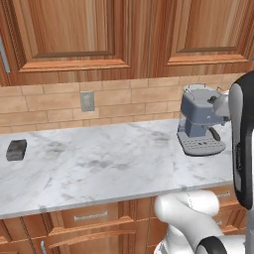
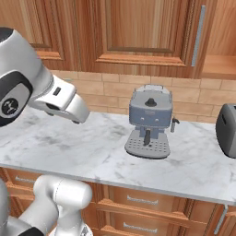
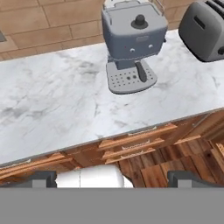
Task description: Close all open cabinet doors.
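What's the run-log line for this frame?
phase: pre-approach | fingers: open, empty, above counter | facing: espresso machine, toaster | upper cabinet door: untouched

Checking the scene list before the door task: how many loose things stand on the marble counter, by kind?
Espresso machine: 1
Toaster: 1
Dark sponge-like block: 1
Total: 3
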Motion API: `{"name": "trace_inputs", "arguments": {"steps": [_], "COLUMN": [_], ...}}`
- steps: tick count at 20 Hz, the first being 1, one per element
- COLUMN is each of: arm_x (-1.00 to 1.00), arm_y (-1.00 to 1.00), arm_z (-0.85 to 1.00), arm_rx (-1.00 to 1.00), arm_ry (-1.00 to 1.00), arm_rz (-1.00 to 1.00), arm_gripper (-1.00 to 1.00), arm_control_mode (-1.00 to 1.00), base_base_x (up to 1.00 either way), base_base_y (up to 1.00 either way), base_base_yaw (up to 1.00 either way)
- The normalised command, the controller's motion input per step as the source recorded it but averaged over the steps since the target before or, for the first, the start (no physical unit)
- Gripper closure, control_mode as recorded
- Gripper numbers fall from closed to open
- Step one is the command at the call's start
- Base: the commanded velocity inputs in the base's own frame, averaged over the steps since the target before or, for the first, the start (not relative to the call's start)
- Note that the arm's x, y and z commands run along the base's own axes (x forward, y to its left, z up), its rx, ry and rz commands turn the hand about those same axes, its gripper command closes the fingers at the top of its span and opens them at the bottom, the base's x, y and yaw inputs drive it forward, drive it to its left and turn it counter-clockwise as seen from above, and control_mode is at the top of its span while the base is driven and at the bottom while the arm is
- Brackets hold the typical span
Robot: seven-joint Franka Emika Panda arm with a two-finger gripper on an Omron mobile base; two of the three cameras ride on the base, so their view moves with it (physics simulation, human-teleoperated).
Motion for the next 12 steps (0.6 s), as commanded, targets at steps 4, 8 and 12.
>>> {"name": "trace_inputs", "arguments": {"steps": [4,8,12], "arm_x": [-0.71,-0.38,0.0], "arm_y": [0.04,0.05,0.24], "arm_z": [-0.04,-0.05,-0.2], "arm_rx": [0.0,0.0,0.0], "arm_ry": [0.14,0.09,0.04], "arm_rz": [0.03,0.08,0.08], "arm_gripper": [-1.0,-1.0,-1.0], "arm_control_mode": [-1.0,-1.0,-1.0], "base_base_x": [0.0,0.0,0.0], "base_base_y": [0.0,0.0,0.0], "base_base_yaw": [0.0,0.0,0.0]}}
